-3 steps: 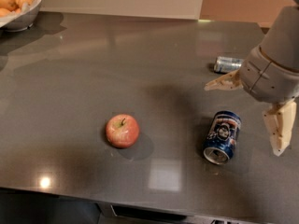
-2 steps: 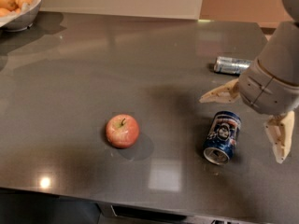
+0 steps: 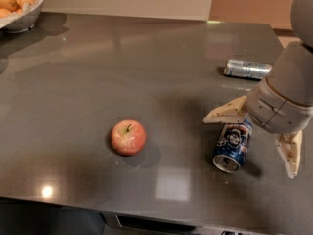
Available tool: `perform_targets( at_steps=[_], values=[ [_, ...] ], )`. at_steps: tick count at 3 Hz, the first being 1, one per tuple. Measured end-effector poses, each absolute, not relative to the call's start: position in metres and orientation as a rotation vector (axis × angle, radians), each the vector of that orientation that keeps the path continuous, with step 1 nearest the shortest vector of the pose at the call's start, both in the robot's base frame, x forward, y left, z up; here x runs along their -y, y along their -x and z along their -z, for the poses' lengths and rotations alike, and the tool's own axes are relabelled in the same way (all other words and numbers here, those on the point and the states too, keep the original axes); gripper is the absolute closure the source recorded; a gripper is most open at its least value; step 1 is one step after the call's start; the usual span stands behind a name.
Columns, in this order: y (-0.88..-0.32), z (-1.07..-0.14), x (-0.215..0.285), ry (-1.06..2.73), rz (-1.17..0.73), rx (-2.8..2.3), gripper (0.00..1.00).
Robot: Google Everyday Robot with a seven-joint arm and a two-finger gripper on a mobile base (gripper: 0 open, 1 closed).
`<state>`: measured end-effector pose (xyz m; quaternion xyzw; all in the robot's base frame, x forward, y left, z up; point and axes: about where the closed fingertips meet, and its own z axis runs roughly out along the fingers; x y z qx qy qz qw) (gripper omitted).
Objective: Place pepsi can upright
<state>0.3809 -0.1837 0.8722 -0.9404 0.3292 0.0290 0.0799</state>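
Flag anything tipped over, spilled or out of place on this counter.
The pepsi can lies on its side to the right of the apple, below the open gripper. A slimmer silver can also lies tipped over further back. No spill shows.

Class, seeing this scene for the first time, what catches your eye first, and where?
The open gripper hangs at the right front, fingers spread over the pepsi can lying on its side. A red apple sits in the middle of the table; a slim silver can lies farther back right.
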Motion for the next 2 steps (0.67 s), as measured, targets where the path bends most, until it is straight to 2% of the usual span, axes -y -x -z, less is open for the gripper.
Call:
perform_targets(
  at_steps=[2],
  values=[
    [-0.3890, -0.8501, 0.1774, 2.908, -0.100, -0.895, 0.00]
  ],
)
